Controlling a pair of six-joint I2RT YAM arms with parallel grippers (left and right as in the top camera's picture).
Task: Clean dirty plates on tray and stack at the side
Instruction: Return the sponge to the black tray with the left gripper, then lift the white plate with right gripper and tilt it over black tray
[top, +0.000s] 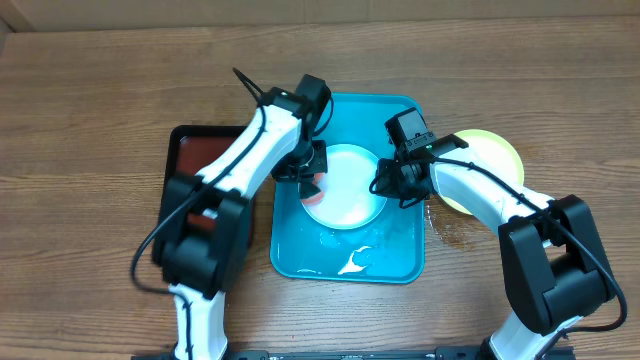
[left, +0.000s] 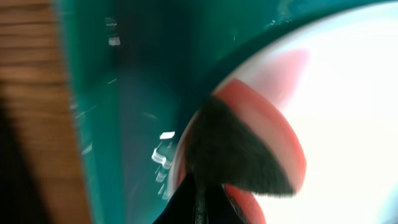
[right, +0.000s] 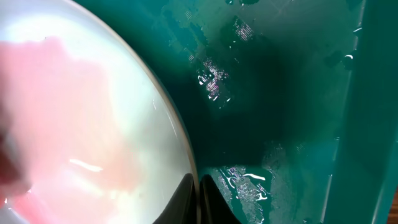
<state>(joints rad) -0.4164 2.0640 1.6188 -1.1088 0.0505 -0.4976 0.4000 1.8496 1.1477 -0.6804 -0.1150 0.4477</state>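
A pale whitish plate (top: 348, 188) lies in the turquoise tray (top: 400, 262). My left gripper (top: 308, 172) is at the plate's left edge, shut on a red-orange scrubber (top: 311, 187) with a dark fuzzy face (left: 239, 155) that is lifted just over the plate (left: 354, 87). My right gripper (top: 387, 183) is at the plate's right edge. In the right wrist view its dark fingers (right: 214, 202) are shut on the plate's rim, one on each side. Pinkish smears tint the plate (right: 68, 118). A yellow-green plate (top: 495, 160) sits on the table right of the tray, partly under my right arm.
A smaller dark red tray with a black rim (top: 190, 150) lies left of the turquoise one, under my left arm. Water and white foam (top: 355, 262) pool in the tray's near part. Wet spots (top: 440, 230) mark the wooden table (top: 90, 120) by the tray's right side.
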